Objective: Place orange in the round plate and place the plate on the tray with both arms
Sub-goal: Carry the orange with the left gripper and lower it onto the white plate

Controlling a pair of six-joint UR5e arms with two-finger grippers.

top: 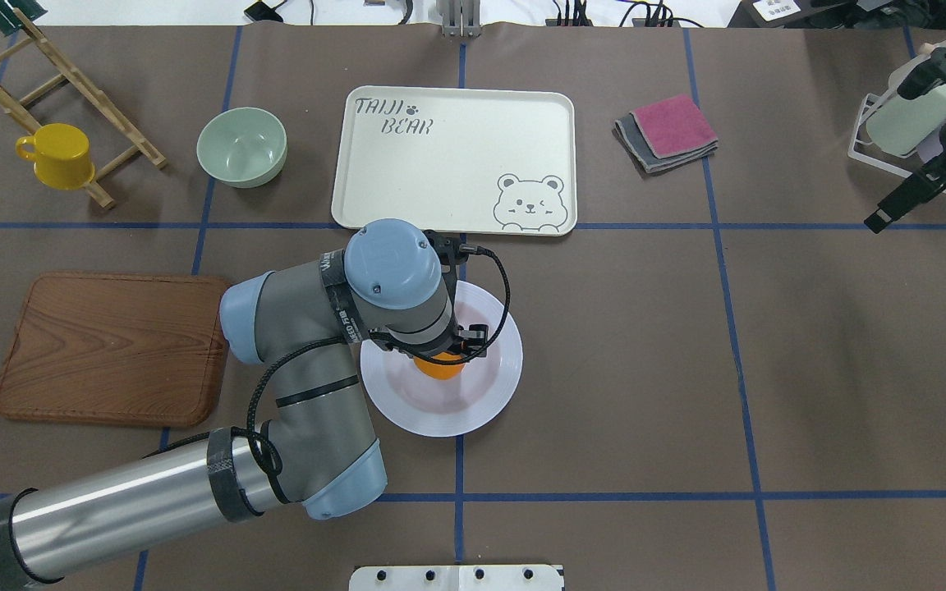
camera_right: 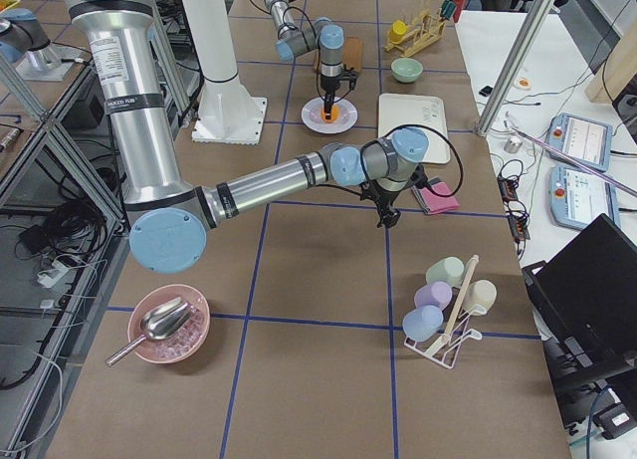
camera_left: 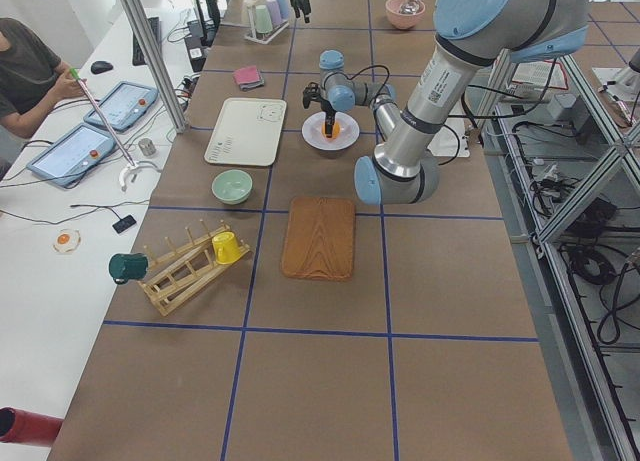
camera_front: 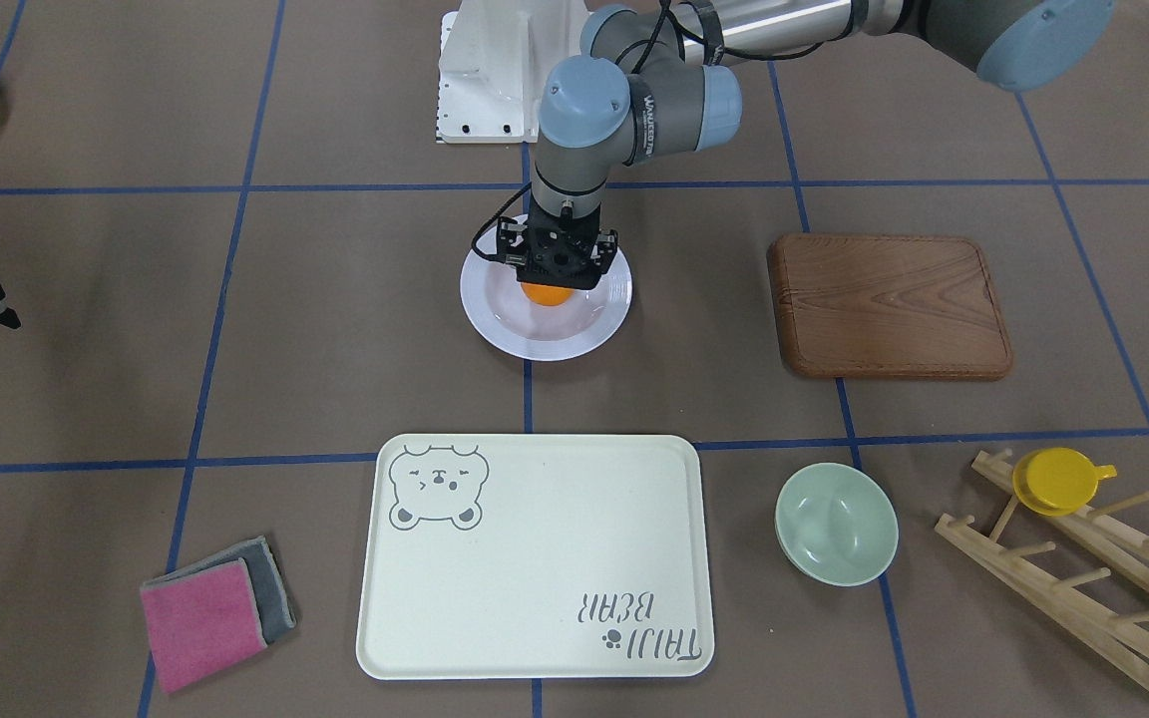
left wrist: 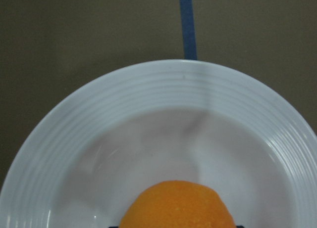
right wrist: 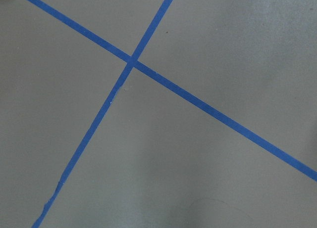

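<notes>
The orange [camera_front: 546, 294] sits low inside the white round plate [camera_front: 547, 345], at the table's middle. My left gripper [camera_front: 557, 269] comes straight down on it and is shut on it. Its body hides the fingers from above. In the left wrist view the orange [left wrist: 178, 205] fills the bottom edge, with the plate's ridged rim [left wrist: 163, 89] around it. The cream tray [camera_front: 535, 558] with the bear print lies apart from the plate, on the operators' side. My right gripper [top: 888, 154] hangs open, far off to my right above bare table.
A wooden board [camera_front: 889, 304], a green bowl [camera_front: 836, 524] and a wooden rack with a yellow cup [camera_front: 1058, 479] are on my left side. Folded cloths [camera_front: 210, 608] lie beside the tray. A cup rack [camera_right: 448, 310] and a pink bowl [camera_right: 167, 325] stand at my right end.
</notes>
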